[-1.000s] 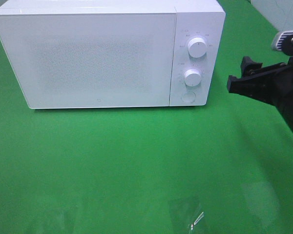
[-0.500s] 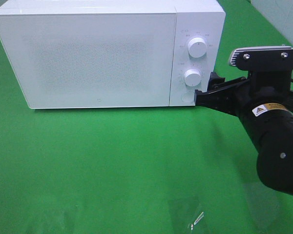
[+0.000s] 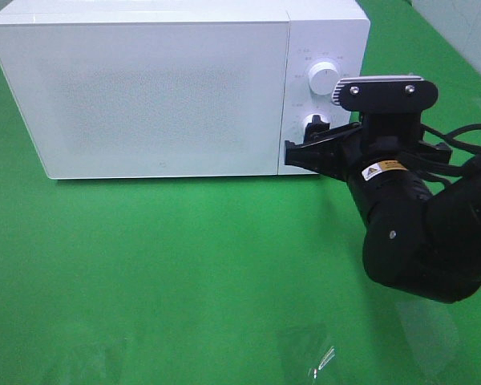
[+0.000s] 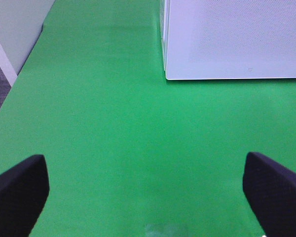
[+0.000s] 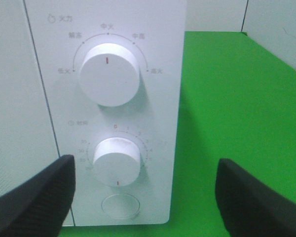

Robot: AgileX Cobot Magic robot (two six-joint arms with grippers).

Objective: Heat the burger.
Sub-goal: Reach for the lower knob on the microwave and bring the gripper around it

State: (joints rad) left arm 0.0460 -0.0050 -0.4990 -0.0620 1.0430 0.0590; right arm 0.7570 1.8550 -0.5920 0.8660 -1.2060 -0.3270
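Green cloth [image 3: 184,265] covers a table where a white microwave [image 3: 160,96] stands with its door shut. The burger shows in no view. The right gripper [image 3: 298,144] is up close to the microwave's control panel, its jaws spread and holding nothing. Its wrist view shows the lower dial [image 5: 117,161] and a round button [image 5: 120,206] between the fingers, with the upper dial [image 5: 108,74] above. The left gripper [image 4: 145,197] hangs over bare cloth, jaws spread wide and empty.

Microwave panel [image 5: 163,98]: upper knob [image 5: 108,74] 火力, 低火, 中火, 高火; lower knob [image 5: 117,160] 0, 1, 2. Right arm [image 3: 409,233]: warning-triangle sticker [image 3: 382,169].
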